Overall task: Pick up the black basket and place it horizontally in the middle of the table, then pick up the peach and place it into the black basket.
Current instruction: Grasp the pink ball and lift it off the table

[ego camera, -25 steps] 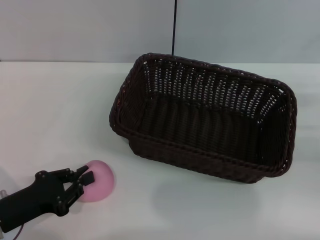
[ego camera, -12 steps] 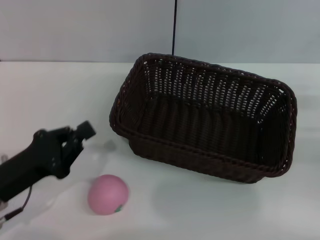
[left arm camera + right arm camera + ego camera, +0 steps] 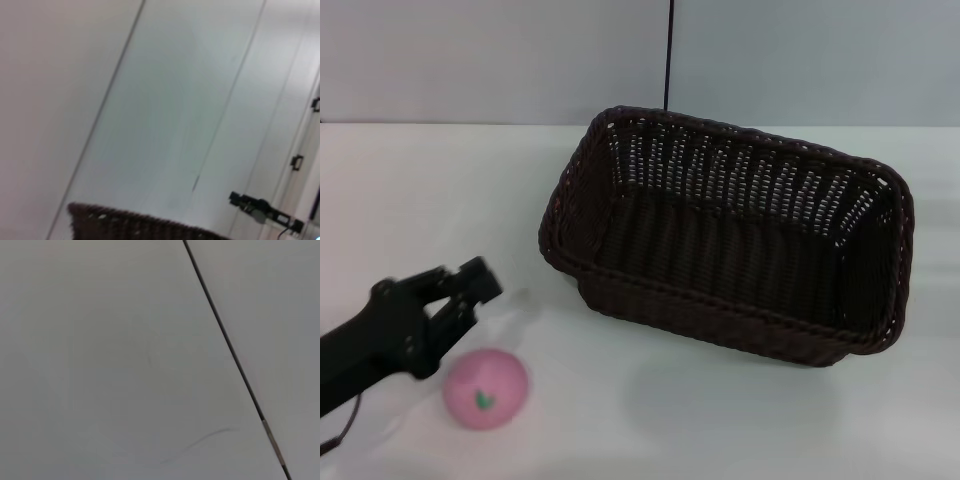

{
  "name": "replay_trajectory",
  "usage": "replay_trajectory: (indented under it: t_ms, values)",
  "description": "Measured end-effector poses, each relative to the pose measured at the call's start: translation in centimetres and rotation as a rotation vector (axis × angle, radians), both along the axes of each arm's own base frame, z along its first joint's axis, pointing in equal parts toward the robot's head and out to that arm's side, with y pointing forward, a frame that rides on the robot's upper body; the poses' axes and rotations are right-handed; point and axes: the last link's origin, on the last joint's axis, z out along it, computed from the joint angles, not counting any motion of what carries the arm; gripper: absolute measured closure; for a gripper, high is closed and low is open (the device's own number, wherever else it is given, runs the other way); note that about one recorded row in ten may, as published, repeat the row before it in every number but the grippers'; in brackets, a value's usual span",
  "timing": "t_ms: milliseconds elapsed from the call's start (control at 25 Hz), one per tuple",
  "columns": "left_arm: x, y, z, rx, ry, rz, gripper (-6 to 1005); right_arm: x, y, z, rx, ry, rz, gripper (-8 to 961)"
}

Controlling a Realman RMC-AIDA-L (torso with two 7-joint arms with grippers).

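1. The black wicker basket [image 3: 725, 250] sits on the white table [image 3: 440, 190], roughly central and a little askew, its long side running mostly across. It is empty.
2. The pink toy peach [image 3: 485, 390] lies on the table well to the left of the basket and nearer the robot, with its small green leaf mark facing the head camera. It is not in the basket and nothing is touching it.
3. The left gripper [image 3: 460, 290] hovers beside the peach, between it and the basket's left end but well short of the basket. Its claw is nearly shut and holds nothing.
4. The right gripper is not in view; its wrist camera shows only a plain grey wall with a dark seam.
5. The step in hand appears to be grasping the peach. To do it well, the gripper should centre over the ball, come down with its fingers straddling the widest part, and close gently.
6. A smooth round toy is likely to roll or squirt away if it is nudged off-centre, so a square, steady approach matters.
7. The carry then needs enough height to clear the basket's braided rim before the peach is released inside.
8. Count: one basket, one peach, one table, one gripper in sight.
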Motion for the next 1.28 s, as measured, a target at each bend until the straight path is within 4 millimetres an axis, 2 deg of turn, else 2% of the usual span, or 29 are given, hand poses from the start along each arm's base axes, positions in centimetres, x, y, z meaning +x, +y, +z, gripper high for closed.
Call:
replay_trajectory:
  t_ms: [160,400,440,720,1040,1280]
  values:
    - [-1.6,-1.5,0.4,0.012,0.038,0.061,883,-0.1,0.1,0.0,0.0,0.0,0.002,641]
    - [-3.1,-2.8,0.3,0.016,0.08,0.136,703,-0.3,0.4,0.0,0.0,-0.004,0.01,641]
    - [-3.8,-3.3,0.0,0.02,0.111,0.176,461,-0.4,0.5,0.0,0.001,-0.009,0.011,641]
    - [-4.2,-4.0,-1.6,-0.036,0.167,0.182,260,-0.4,0.5,-0.1,0.001,-0.017,0.011,641]
    - [-3.8,-3.9,-2.6,-0.078,0.183,0.158,262,-0.6,0.8,-0.1,0.001,-0.017,0.017,641]
    - [-4.1,-3.6,-3.0,-0.047,0.212,0.177,267,-0.6,0.9,0.0,0.002,-0.021,0.016,641]
